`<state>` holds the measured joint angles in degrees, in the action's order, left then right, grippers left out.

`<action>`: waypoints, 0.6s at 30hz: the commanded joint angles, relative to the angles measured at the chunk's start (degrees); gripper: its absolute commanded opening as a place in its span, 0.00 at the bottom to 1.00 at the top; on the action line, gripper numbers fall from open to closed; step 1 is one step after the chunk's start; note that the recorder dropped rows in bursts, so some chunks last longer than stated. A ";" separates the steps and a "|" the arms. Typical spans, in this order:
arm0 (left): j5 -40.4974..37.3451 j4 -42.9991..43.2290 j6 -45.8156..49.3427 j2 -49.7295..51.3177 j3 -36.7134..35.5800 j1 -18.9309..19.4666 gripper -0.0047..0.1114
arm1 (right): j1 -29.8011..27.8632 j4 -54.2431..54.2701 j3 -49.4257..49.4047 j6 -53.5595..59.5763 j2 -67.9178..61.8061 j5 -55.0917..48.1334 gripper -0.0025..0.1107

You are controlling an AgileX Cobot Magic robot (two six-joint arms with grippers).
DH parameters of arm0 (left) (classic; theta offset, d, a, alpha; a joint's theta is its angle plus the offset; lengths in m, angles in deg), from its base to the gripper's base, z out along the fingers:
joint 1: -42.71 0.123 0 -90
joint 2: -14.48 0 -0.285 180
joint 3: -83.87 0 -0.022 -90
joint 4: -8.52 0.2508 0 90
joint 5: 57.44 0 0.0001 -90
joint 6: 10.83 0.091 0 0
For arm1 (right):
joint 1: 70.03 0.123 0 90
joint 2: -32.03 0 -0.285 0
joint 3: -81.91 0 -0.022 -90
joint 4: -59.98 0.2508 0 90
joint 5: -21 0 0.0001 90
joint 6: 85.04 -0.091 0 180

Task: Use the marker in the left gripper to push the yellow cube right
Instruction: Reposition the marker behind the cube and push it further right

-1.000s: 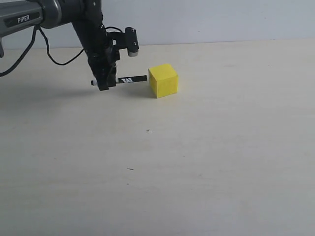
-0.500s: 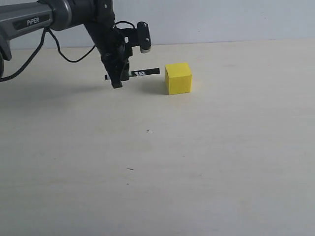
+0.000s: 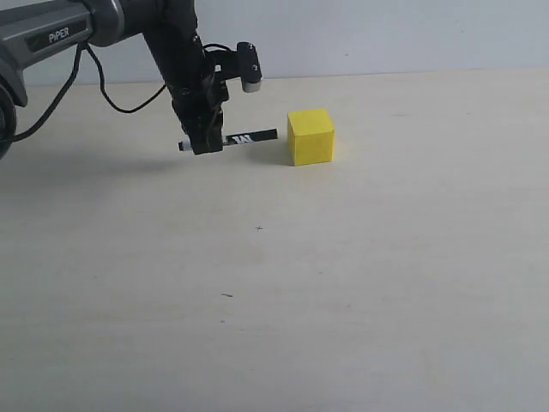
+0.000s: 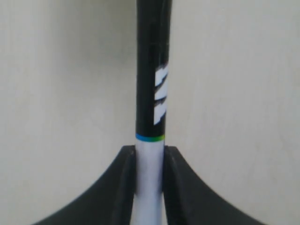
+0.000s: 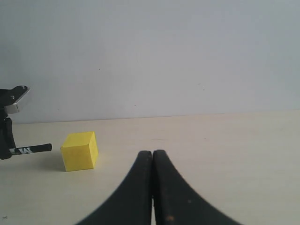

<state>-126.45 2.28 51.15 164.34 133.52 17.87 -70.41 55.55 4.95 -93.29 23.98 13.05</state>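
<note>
Tabletop, upper centre: cube [image 3: 310, 136] has slid right; my left gripper [image 3: 204, 143], pinching the marker [image 3: 253, 136], sits just left, so the push seemingly landed.

Grey-and-black arm [image 3: 60, 33] marked PiPER in white, looping black cable [image 3: 110, 106], black two-fingered left hand [image 3: 204, 146]

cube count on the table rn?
1. The yellow cube sits on the table, just right of the marker tip held in the left hand. No others visible.

Both closed: left tool [image 3: 204, 144], right empty
</note>
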 commanded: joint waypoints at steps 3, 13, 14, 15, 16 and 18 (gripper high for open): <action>1.42 0.04 -3.87 0.40 2.09 0.20 0.04 | -0.06 -0.09 -0.26 0.16 0.27 0.28 0.02; -0.95 8.66 -6.66 0.79 2.09 -1.01 0.04 | -0.06 -0.09 -0.26 0.16 0.27 0.28 0.02; -0.95 10.96 -6.78 1.03 2.09 -1.38 0.04 | -0.06 -0.09 -0.26 0.16 0.27 0.28 0.02; -0.95 10.79 -6.78 1.07 2.09 -1.38 0.04 | -0.06 -0.09 -0.26 0.16 0.27 0.28 0.02; -0.95 10.03 -6.78 1.07 2.23 -1.38 0.04 | -0.06 -0.09 -0.26 0.16 0.27 0.28 0.02; -0.95 8.60 -6.78 1.19 2.74 -1.38 0.04 | -0.06 -0.09 -0.26 0.16 0.27 0.28 0.02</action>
<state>-127.35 12.12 45.09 165.34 135.43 16.75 -70.41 55.55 4.95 -93.29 23.98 13.05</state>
